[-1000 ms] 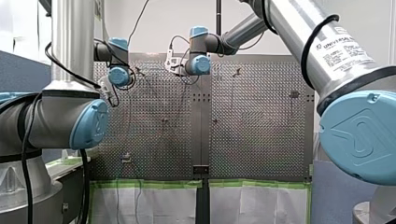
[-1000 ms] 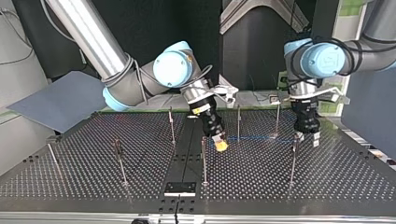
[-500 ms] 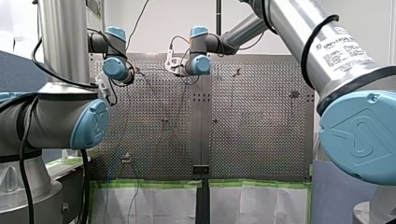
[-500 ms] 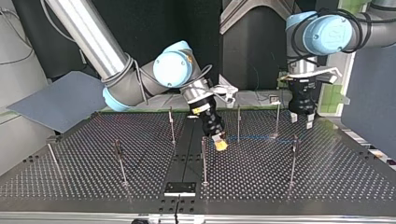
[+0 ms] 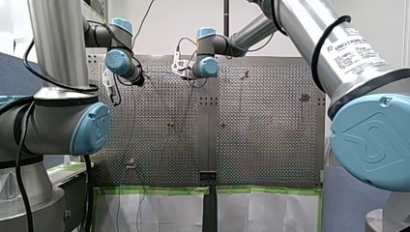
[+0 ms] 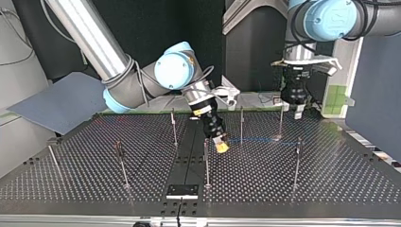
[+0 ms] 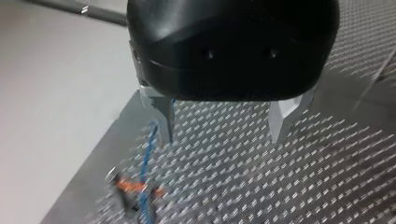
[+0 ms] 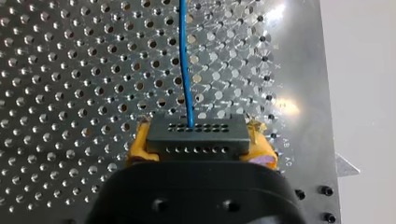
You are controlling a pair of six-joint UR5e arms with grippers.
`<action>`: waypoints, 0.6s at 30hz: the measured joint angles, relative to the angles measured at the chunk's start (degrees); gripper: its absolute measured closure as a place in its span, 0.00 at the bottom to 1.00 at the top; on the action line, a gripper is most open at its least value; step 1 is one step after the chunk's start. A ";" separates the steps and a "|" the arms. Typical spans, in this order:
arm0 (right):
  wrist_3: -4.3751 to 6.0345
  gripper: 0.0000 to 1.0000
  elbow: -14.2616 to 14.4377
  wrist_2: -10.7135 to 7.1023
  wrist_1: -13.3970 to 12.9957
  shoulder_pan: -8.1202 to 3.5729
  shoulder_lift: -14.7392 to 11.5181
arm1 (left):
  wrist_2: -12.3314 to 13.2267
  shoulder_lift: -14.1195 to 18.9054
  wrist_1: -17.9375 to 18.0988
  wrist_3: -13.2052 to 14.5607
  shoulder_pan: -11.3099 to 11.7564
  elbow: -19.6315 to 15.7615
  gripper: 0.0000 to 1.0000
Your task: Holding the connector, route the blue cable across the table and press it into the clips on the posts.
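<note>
The robot's right gripper (image 8: 196, 147) is closed on the connector (image 8: 196, 135), a dark rectangular block with rows of small holes, pinched at its two ends between yellow pads (image 8: 139, 147). The blue cable (image 8: 185, 70) leaves the middle of the connector's face and runs straight ahead of the gripper over the perforated table (image 8: 70, 70). In the top view the same gripper (image 6: 219, 144) hangs tilted and low over the table (image 6: 94, 184) near its middle, just beside the head of a post (image 6: 206, 165). From there the cable (image 6: 257, 140) shows as a thin blue line stretched toward the view's right, past the feet of two posts further back, as far as the head of the post (image 6: 296, 165) at that side. Whether it sits in a clip there cannot be told from this view. The robot's left gripper (image 7: 225, 122) is wide open and holds nothing: its two fingers (image 7: 282, 116) stand well apart over the perforated plate. Beside one finger the cable (image 7: 145, 161) runs down to an orange clip (image 7: 135, 187), which is blurred, so whether the two touch cannot be told. In the top view the left gripper (image 6: 296, 112) hangs raised above the table, toward its far side at the view's right, clear of the cable.
</note>
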 joint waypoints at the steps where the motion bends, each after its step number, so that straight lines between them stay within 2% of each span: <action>1: -0.07 1.00 0.00 0.12 0.05 -0.01 -0.01 | 0.24 0.01 -0.18 0.45 -0.22 0.04 0.01; 5: -0.15 1.00 0.00 0.28 0.13 -0.02 0.00 | 0.76 0.00 0.19 1.78 -1.22 0.90 0.01; 10: -0.17 1.00 0.00 0.31 0.14 -0.07 0.00 | 0.81 -0.55 0.83 2.00 -2.07 3.18 0.01; 18: -0.17 1.00 0.00 0.32 0.14 -0.18 0.00 | 0.33 -3.49 1.24 2.88 -3.37 6.43 0.01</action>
